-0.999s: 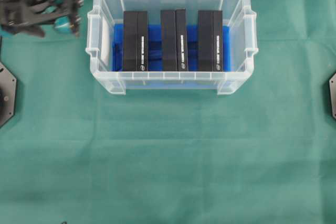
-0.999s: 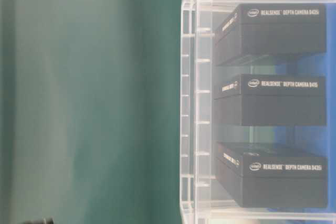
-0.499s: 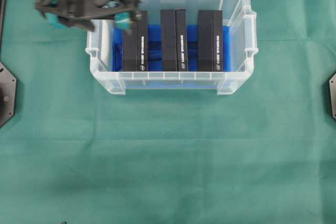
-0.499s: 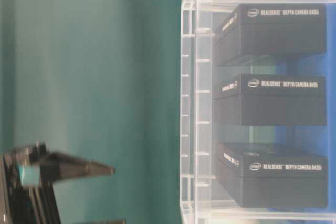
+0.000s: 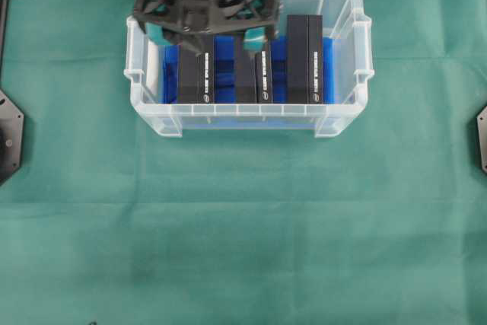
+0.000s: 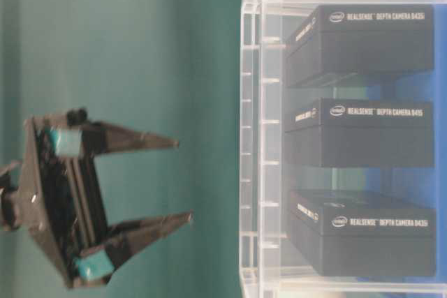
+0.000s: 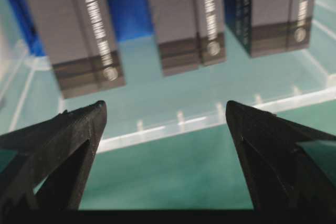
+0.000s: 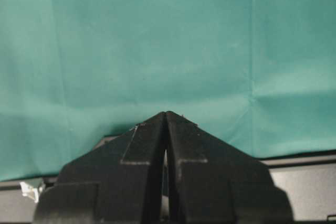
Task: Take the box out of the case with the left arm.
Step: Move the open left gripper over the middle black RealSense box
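The left gripper [image 5: 204,34] hangs above the clear plastic case [image 5: 341,123], jaws spread wide and holding nothing, over the left and middle of three black RealSense camera boxes standing in a row on the blue lining [image 5: 225,58]. The left box [image 5: 195,74], middle box [image 5: 253,74] and right box [image 5: 304,55] all sit inside with blue gaps between them.

To do this well, the arm probably wants to centre on one box and drop a finger into the gap on each side, instead of landing on top of a neighbour. The case rim is close on the far side, so a straight vertical lift looks safest. Plenty of open green cloth [image 5: 243,234] out front. The right gripper [image 8: 166,116] is pressed together, off over the cloth.
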`<state>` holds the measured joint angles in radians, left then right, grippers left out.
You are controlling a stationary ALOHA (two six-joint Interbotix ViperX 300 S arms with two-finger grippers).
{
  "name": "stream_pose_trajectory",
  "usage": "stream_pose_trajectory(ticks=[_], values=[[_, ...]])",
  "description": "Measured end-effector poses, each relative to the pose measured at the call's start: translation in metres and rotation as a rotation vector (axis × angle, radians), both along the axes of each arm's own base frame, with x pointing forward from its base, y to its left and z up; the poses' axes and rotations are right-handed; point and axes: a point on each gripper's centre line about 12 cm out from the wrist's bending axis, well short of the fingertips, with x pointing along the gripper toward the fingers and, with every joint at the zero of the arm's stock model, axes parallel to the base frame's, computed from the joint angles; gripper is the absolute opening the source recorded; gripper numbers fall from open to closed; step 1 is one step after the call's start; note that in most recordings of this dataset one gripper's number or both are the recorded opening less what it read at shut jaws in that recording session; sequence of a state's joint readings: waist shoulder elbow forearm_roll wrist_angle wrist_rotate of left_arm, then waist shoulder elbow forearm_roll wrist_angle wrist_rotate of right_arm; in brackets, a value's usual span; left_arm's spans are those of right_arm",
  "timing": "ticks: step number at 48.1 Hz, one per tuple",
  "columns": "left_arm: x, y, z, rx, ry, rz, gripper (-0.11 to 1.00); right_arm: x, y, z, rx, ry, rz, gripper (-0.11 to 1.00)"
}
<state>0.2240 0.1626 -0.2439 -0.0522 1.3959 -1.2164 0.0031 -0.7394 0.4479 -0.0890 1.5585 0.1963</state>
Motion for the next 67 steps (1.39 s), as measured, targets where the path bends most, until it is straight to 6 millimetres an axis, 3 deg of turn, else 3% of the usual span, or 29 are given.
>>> stream_pose_trajectory(ticks=[26, 67], values=[[0.034, 0.005, -0.023, -0.018, 0.018, -0.009, 0.98, 0.000, 0.000, 0.000, 0.000, 0.000, 0.000, 0.00], [0.036, 0.010, -0.033, -0.008, 0.021, -0.029, 0.98, 0.000, 0.000, 0.000, 0.000, 0.000, 0.000, 0.00]])
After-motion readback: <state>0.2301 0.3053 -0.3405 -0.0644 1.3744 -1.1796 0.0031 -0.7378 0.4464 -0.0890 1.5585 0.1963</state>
